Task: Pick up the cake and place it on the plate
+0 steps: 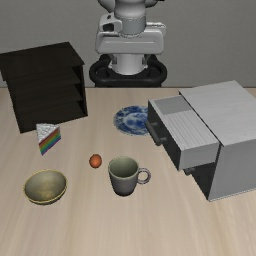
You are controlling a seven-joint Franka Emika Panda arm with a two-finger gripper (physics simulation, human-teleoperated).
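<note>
Cake (47, 138), one wedge, lies at nine o'clock from the single plate (131, 120), with one mug (124, 175) at six and one bowl (46, 187) at eight; the gripper's (128, 62) opening cannot be told.

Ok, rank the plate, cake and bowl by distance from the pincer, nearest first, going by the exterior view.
1. Plate, centre, in front of the pincer.
2. Cake, toward the exterior view's left.
3. Bowl, exterior view's lower left, beyond the cake.
</note>
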